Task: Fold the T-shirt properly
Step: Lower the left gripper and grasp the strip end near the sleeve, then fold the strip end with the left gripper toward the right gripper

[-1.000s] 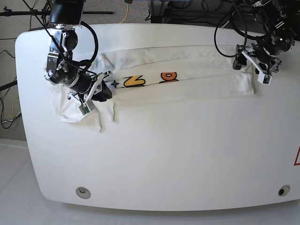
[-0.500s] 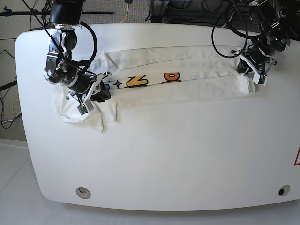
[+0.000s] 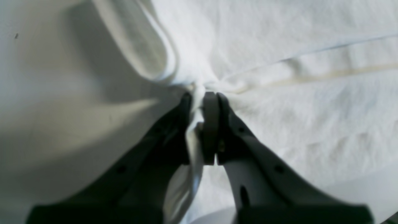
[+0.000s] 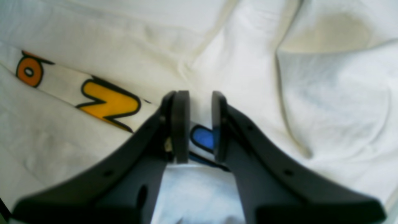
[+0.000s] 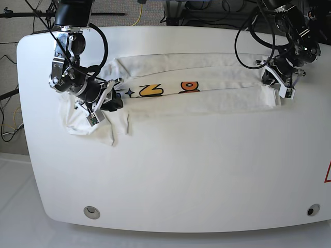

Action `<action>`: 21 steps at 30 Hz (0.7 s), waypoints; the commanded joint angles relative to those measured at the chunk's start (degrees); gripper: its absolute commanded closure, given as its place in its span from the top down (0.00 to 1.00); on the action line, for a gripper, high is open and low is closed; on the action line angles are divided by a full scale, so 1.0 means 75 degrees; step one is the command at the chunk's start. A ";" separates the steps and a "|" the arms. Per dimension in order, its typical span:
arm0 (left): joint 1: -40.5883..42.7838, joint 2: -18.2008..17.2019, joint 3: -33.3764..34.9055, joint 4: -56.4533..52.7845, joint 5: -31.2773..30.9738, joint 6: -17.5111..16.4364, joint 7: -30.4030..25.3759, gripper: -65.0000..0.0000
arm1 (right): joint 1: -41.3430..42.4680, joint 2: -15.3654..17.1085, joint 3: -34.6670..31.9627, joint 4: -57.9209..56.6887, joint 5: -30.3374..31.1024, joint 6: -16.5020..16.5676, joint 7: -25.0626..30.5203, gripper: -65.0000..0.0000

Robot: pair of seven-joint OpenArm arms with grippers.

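Left gripper (image 3: 202, 124) pinching T-shirt (image 5: 196, 95) hem, right gripper (image 4: 200, 124) parted, shirt lying sideways across table (image 5: 181, 170)

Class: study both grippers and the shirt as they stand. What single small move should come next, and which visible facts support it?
Probably shut the right gripper on the cloth. The left gripper is already clamped on a pinch of the T-shirt at its end, while the right one is open, low over the other end, with a fold and blue print between its pads. Both ends need gripping before the fold.

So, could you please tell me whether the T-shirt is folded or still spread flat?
Partly folded: the T-shirt lies as a long narrow band, edges overlapped, one end still bunched.
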 commanded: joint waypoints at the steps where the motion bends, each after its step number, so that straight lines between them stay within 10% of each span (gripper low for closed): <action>1: -0.0056 -0.0059 0.0003 0.0054 0.0071 0.0010 0.0105 0.00 | 0.0089 0.0081 0.0044 0.0155 0.0108 0.0045 0.0149 0.19; 21: 0.0047 0.0371 0.0879 0.1640 0.0069 0.0010 0.0526 0.00 | 0.0111 0.0072 0.0021 0.0212 0.0098 0.0045 0.0072 0.18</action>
